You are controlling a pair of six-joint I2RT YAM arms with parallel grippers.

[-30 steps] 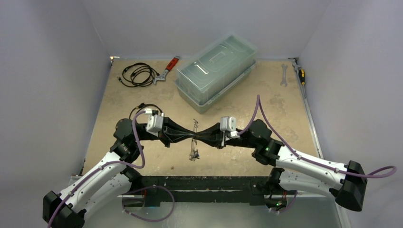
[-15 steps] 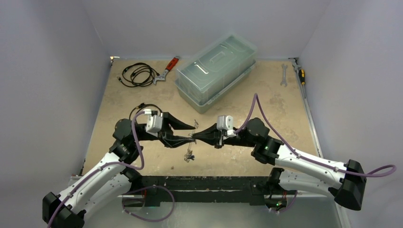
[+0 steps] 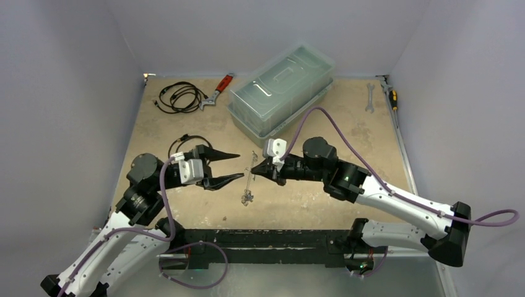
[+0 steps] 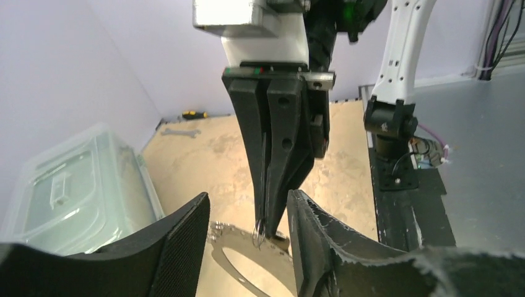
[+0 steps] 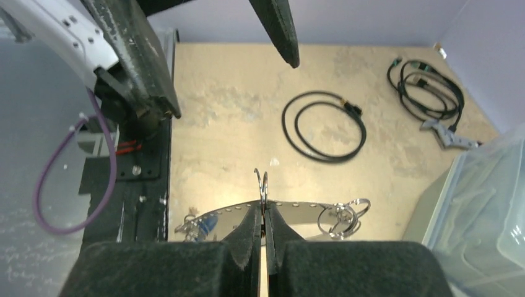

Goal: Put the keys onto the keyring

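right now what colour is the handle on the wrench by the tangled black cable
Red; the wrench shows best in the top external view.

A clear lidded box (image 3: 282, 93) sat far back on the counter (image 3: 155, 139), a red-handled wrench (image 3: 217, 91) and tangled black cable (image 3: 179, 96) left of it. A spanner (image 3: 370, 97) and screwdriver (image 3: 392, 99) lay far right.

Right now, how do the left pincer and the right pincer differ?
The left pincer is open, its fingers spread wide; the right pincer is shut. The left pincer holds nothing, while the right pincer clamps the keyring, which hangs under it. Both are black, raised off the table, and point at each other without touching.
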